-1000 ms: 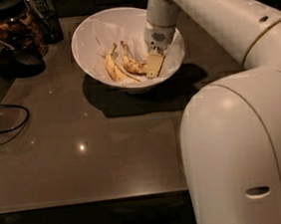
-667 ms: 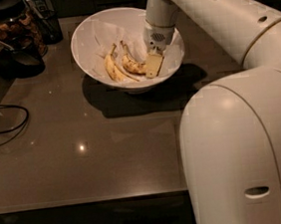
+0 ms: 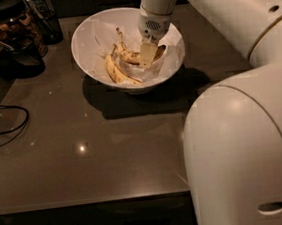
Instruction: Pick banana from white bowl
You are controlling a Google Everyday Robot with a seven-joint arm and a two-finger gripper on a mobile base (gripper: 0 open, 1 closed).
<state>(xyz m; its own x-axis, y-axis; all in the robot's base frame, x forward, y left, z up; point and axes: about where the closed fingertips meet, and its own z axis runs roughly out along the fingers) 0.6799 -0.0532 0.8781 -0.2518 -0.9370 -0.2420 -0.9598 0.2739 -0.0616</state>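
Note:
The white bowl (image 3: 90, 32), lined with crumpled white paper, stands at the back middle of the dark table. Two bananas lie in it. The banana (image 3: 131, 57), thicker and brown-spotted, has its stem pointing up toward the bowl's far side. A slimmer, paler banana (image 3: 112, 71) lies to its left on the paper. My gripper (image 3: 147, 54) reaches down into the bowl from the upper right and is shut on the spotted banana near its right half, holding it slightly raised. The banana's right end shows just past the fingers (image 3: 146, 53).
A glass jar of snacks (image 3: 11, 22) and dark containers (image 3: 46, 21) stand at the back left. A black cable (image 3: 4, 131) loops at the left edge. My white arm and base (image 3: 245, 144) fill the right foreground. The table's front edge (image 3: 90, 203) runs along the bottom.
The gripper has moved up and a little left inside the bowl, and the spotted banana has risen with it, its stem now higher against the bowl's far side.

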